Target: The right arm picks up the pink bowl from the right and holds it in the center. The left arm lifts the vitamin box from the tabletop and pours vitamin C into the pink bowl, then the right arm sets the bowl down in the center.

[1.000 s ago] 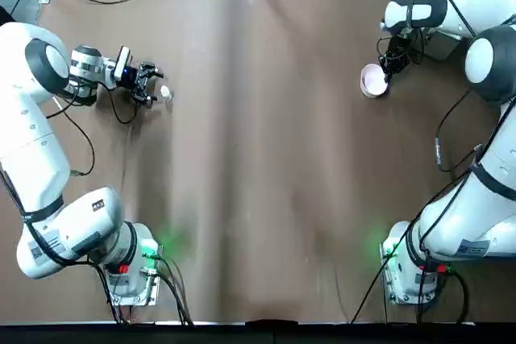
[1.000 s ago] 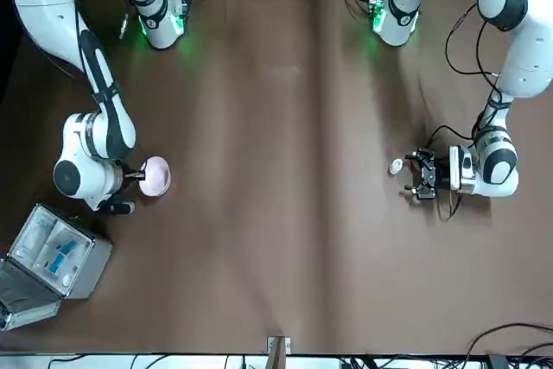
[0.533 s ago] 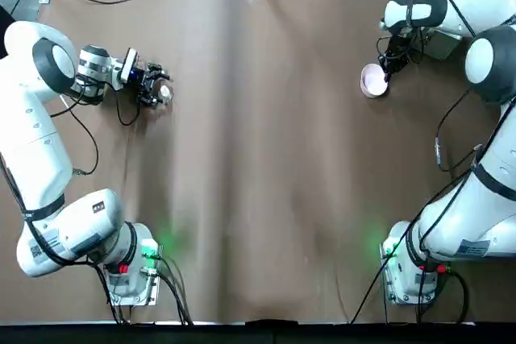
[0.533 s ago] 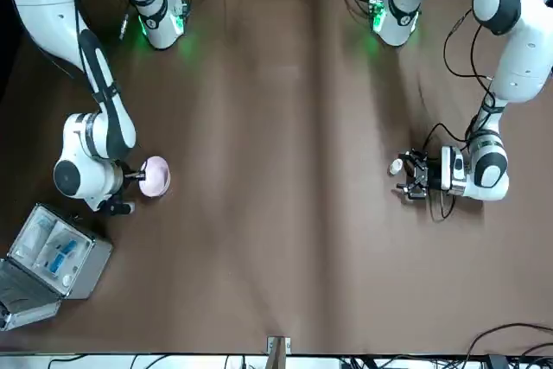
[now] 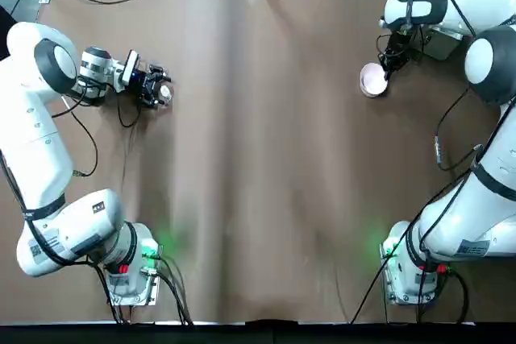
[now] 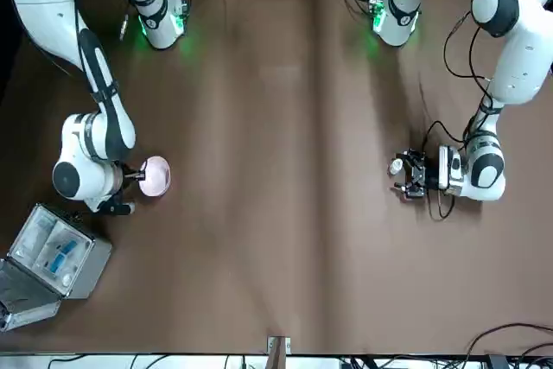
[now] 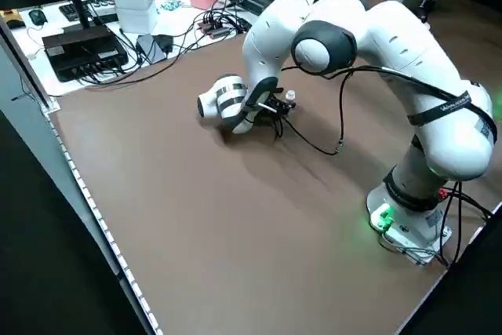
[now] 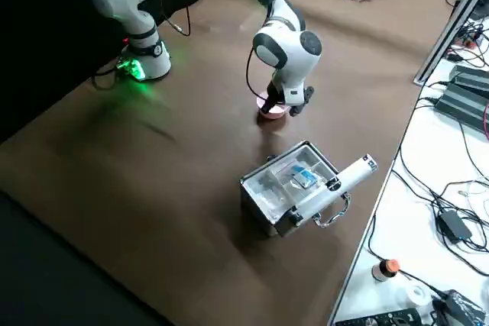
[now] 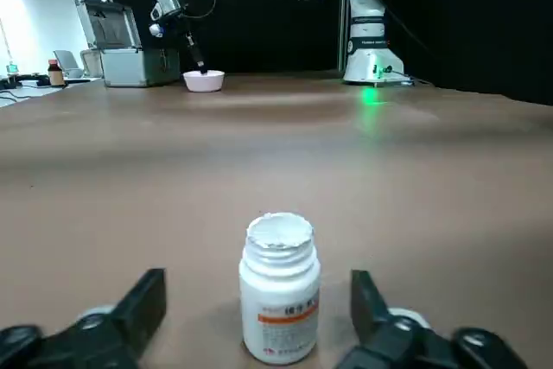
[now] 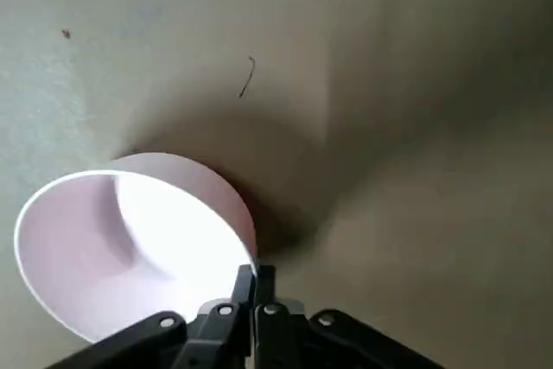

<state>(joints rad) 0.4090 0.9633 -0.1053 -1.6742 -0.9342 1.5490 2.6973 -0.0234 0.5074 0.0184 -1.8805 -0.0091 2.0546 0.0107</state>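
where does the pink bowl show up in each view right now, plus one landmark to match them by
Top: right of centre, upper part
Front: left of centre
Left side: not visible
Right side: just above centre
Left wrist: upper left, far off
Right wrist: lower left, large
Landmark: the brown tabletop, in all six

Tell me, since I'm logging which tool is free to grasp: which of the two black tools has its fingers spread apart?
The left arm's tool, around the white bottle; the right arm's is closed on the pink bowl's rim.
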